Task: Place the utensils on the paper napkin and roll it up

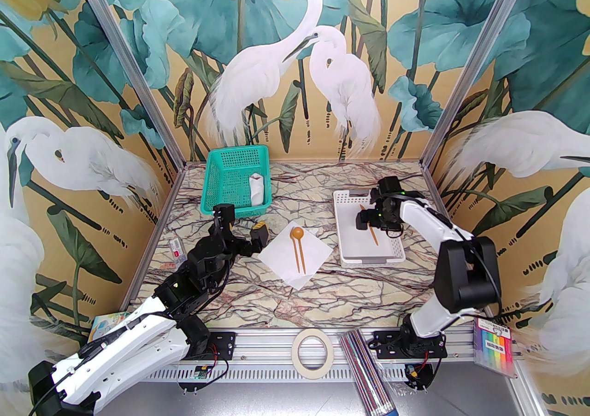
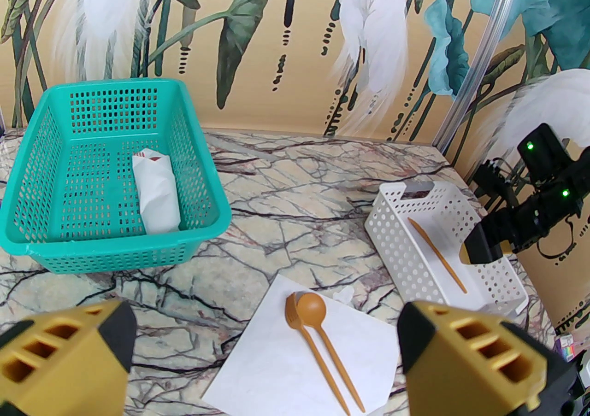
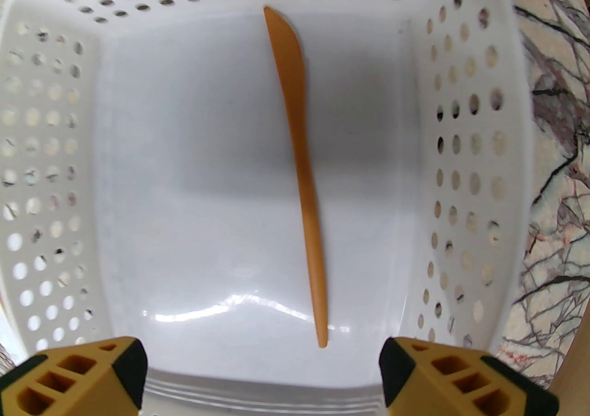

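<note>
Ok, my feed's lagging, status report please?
Left gripper open, empty. Right gripper open above knife in white tray. Spoon, fork on napkin. Nothing blocking.

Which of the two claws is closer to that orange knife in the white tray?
The right gripper: it hangs open above the knife lying in the white tray. The left gripper, also open, sits over by the paper napkin, well to the knife's left.

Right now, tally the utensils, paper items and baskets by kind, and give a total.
Orange-brown plastic spoon: 1
Orange-brown plastic fork: 1
Orange-brown plastic knife: 1
White square paper napkin: 1
White rolled paper bundle: 1
Teal perforated plastic basket: 1
White perforated plastic basket: 1
Total: 7
</note>
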Controlling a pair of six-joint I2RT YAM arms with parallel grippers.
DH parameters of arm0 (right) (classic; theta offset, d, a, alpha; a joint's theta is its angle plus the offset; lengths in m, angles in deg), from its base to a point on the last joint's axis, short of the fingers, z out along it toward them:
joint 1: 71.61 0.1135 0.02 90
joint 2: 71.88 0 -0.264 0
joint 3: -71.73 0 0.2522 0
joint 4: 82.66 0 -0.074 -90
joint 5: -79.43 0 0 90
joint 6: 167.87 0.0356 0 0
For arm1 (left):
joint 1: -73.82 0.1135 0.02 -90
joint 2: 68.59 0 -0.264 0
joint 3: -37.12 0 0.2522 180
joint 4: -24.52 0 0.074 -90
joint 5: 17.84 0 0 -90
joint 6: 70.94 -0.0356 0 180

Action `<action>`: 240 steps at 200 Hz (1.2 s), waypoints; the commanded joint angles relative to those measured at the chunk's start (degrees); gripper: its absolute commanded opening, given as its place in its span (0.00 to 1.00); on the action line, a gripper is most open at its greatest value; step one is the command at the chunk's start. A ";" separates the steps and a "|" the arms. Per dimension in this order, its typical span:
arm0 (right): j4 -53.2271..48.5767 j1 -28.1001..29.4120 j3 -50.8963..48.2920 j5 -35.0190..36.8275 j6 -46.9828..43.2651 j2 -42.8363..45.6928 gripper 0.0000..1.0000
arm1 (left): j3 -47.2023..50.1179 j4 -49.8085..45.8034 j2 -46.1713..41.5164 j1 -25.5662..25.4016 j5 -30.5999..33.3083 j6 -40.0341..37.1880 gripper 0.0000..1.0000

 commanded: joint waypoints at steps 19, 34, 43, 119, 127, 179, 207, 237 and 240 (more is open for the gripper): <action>1.15 -0.86 4.39 1.52 -0.84 -5.50 0.76 | -2.37 -2.09 -0.02 0.33 1.20 -1.56 0.99; 1.11 -0.95 5.42 1.57 -0.93 -7.25 0.73 | -2.58 -2.37 0.05 0.30 1.20 -1.64 0.99; 1.13 -1.03 5.83 1.61 -0.89 -8.11 0.71 | -2.63 -2.46 0.10 0.32 1.21 -1.65 0.99; 0.75 -1.12 7.35 1.80 -0.50 -13.31 0.54 | -2.48 -2.63 0.27 0.34 1.00 -1.39 0.99; 0.75 -1.14 7.33 1.70 -0.49 -13.70 0.54 | -2.40 -2.63 0.27 0.34 0.99 -1.25 0.99; 0.13 -1.13 7.36 0.74 -0.38 -16.30 0.44 | -2.32 -2.46 0.33 0.29 0.74 -0.95 0.99; -0.17 -1.17 7.19 -0.46 0.10 -17.44 0.38 | -2.28 -2.47 0.23 0.33 0.67 -0.82 0.99; -0.36 -1.12 7.14 0.45 0.29 -18.73 0.32 | -2.30 -2.46 0.27 0.34 0.72 -0.86 0.99; -0.38 -1.19 7.10 0.67 0.29 -18.83 0.31 | -2.30 -2.53 0.24 0.32 0.73 -0.78 0.99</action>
